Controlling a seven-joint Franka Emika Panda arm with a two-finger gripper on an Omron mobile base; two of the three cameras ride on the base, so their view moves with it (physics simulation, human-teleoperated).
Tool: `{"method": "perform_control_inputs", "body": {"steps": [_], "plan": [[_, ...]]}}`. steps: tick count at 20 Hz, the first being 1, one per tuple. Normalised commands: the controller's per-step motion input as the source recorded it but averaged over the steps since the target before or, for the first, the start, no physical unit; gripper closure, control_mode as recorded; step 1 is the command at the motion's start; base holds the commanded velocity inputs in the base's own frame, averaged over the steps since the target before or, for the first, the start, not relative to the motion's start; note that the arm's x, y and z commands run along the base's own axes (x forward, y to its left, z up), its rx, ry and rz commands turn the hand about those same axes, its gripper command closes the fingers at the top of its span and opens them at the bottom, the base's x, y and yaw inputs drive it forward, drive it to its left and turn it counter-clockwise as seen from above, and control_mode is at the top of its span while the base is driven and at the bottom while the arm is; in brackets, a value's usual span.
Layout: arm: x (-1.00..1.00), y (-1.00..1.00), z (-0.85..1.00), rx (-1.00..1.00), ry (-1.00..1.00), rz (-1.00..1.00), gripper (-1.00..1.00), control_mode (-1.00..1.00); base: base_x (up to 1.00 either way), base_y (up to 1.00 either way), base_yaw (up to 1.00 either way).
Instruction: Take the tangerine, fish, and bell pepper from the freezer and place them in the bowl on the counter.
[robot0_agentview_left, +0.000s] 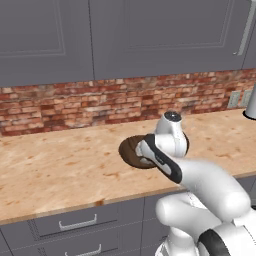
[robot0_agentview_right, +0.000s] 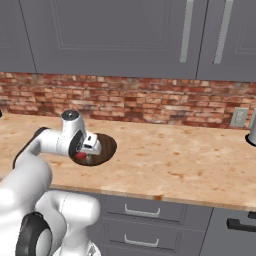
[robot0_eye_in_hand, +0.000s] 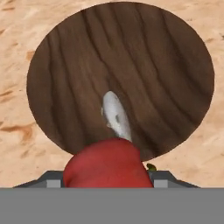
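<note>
One pepper (robot0_eye_in_hand: 105, 164) clamped in our gripper (robot0_eye_in_hand: 105, 177), held above the bowl (robot0_eye_in_hand: 65, 65) so it drops inside | fish (robot0_eye_in_hand: 116, 114) already lies there | bowl sits on the tabletop (robot0_agentview_left: 55, 170) | tangerine unseen

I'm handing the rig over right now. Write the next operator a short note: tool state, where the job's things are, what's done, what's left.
Tool: shut on the bell pepper, held above the bowl, seen from the hand view.
Bowl: on the counter, in front of the brick wall.
Fish: a pale fish lies inside the bowl, near its middle.
Tangerine: I cannot see one in the bowl; the pepper hides part of the near rim.
Done: fish delivered; pepper carried to the bowl.
Left: lower and release the pepper into the bowl, then check on the tangerine and fetch it if it is missing.
</note>
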Motion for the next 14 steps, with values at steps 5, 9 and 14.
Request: {"method": "perform_control_inputs", "body": {"steps": [5, 9, 14], "plan": [[0.49, 0.00, -0.13, 0.00, 0.00, 0.00, 1.00, -1.00, 0.00, 0.00, 0.00], [0.40, 0.00, -0.18, 0.00, 0.01, 0.00, 1.00, -1.00, 0.00, 0.00, 0.00], [0.40, 0.00, -0.32, 0.00, 0.02, 0.00, 1.00, -1.00, 0.00, 0.00, 0.00]]}}
